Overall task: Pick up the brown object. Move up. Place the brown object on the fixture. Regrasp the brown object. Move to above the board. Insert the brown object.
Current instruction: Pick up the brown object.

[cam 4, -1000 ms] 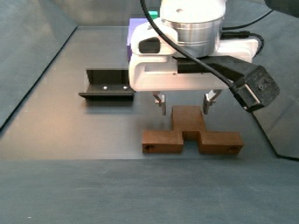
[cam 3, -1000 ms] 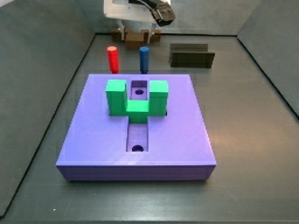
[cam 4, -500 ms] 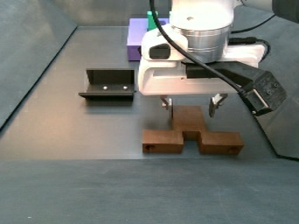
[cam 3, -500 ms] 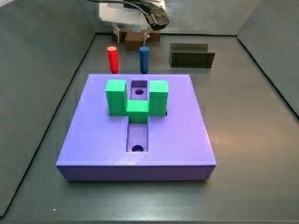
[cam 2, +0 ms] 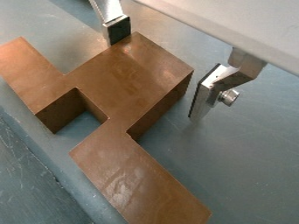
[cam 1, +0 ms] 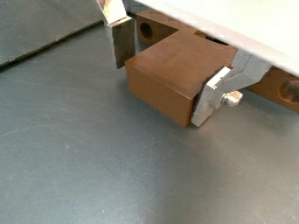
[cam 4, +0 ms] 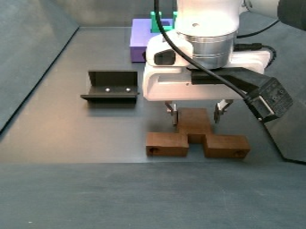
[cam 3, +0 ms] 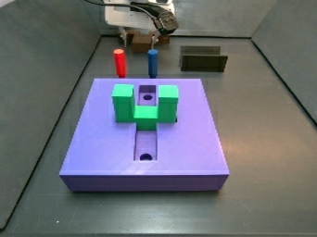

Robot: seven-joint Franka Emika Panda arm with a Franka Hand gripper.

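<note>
Our hand (cam 2: 166, 61) hangs low over the brown object (cam 2: 111, 101), its fingers (cam 2: 216, 87) spread apart and straddling the middle stem — nothing gripped yet. The piece lies flat on the table (cam 4: 72, 179), directly beneath us. We judge the risk to be a shallow or off-centre pinch — closing too high could let the piece pivot or slip when we lift.

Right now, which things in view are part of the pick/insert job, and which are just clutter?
In the job:
brown object, on the floor
gripper, open, fingers either side of the brown object's stem, not clamped
fixture
board, groove with holes

Lying about:
red peg
blue peg
green U-shaped block on the board
</note>
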